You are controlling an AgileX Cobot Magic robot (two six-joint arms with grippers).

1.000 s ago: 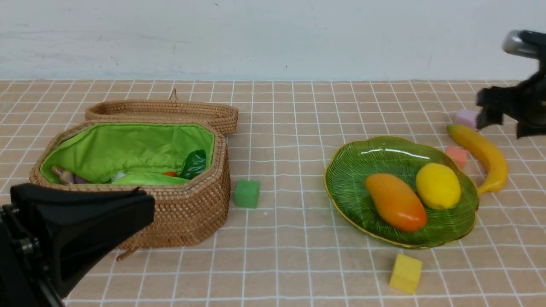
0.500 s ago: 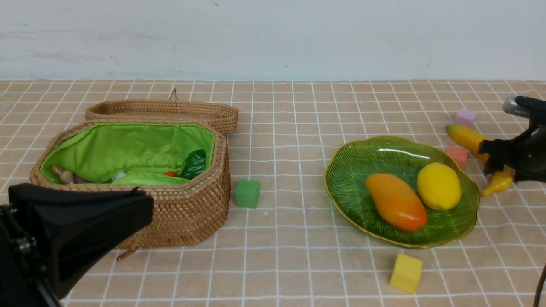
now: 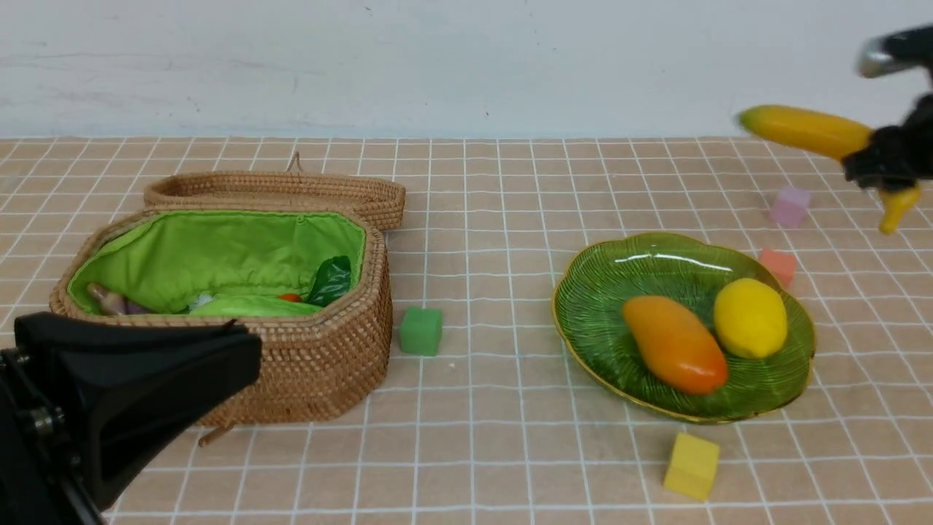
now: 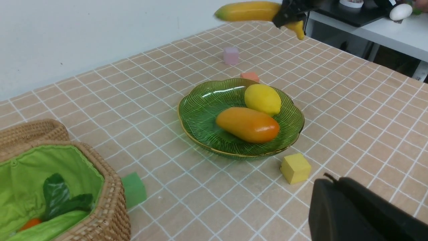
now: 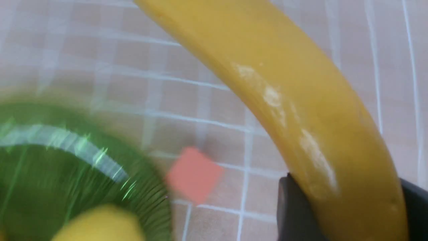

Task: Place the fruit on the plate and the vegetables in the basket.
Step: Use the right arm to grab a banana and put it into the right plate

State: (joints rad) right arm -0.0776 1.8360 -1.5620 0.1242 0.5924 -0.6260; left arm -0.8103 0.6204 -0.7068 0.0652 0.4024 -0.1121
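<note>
Right pincer [image 3: 885,157] (banana [image 3: 809,131] gripped) hovers aloft.

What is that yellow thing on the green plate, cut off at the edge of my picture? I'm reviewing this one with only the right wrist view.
Observer: The front view shows it whole: the lemon, lying on the plate beside the mango.
Operator: The banana is in the right gripper, but its far end leaves my picture. What's there?
Observer: A green tip, up in the air in the front view.
Operator: And the basket?
Observer: Its woven lid is open, folded back behind it.
</note>
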